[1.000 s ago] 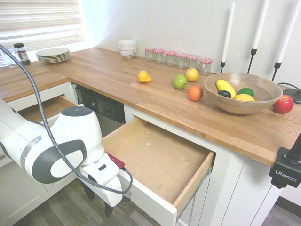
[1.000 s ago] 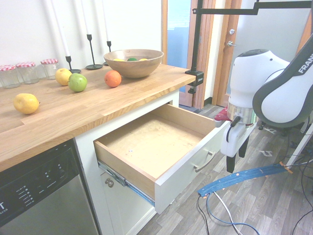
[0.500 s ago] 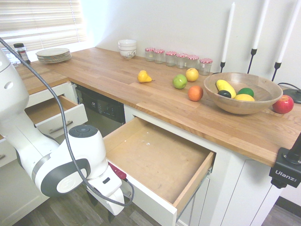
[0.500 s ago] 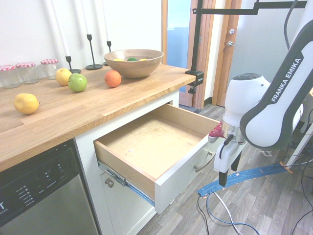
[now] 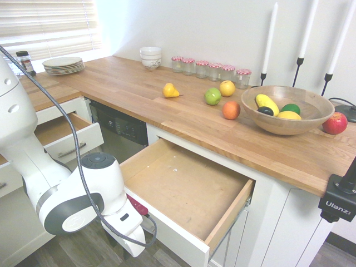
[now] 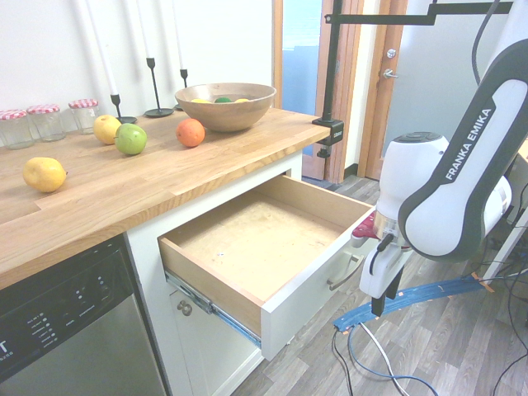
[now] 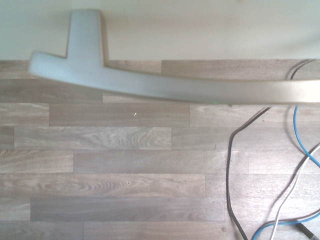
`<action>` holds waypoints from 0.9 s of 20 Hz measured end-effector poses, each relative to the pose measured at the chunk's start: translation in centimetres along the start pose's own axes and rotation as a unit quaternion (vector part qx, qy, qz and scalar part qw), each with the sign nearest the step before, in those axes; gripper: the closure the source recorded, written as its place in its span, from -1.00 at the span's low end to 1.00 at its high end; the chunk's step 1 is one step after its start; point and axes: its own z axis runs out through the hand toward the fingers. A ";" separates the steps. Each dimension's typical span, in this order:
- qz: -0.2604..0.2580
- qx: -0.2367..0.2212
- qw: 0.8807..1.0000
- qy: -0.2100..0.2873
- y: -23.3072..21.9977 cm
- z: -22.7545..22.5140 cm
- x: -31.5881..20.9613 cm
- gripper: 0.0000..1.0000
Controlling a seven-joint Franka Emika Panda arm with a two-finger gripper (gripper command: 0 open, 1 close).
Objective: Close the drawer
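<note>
Ext. view 2: drawer (image 6: 262,233) open, claw (image 6: 384,304) nr. front.

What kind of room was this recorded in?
Most likely a kitchen: a dishwasher sits under the wooden counter, and a stack of plates stands on the worktop.

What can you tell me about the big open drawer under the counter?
The drawer stands pulled out beneath the wooden counter, beside the dishwasher. It has a white front, a curved silver handle, pale wood sides and bottom, and a metal runner along its side. Tiny light specks lie inside. The gripper is close to the handle; whether they touch isn't clear.
</note>
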 end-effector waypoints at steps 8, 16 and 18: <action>0.005 0.006 1.000 0.003 0.0 -0.2 0.3 1.00; 0.004 0.013 1.000 0.009 -1.0 -0.6 0.8 1.00; 0.007 0.017 1.000 0.012 -1.4 -0.8 1.1 1.00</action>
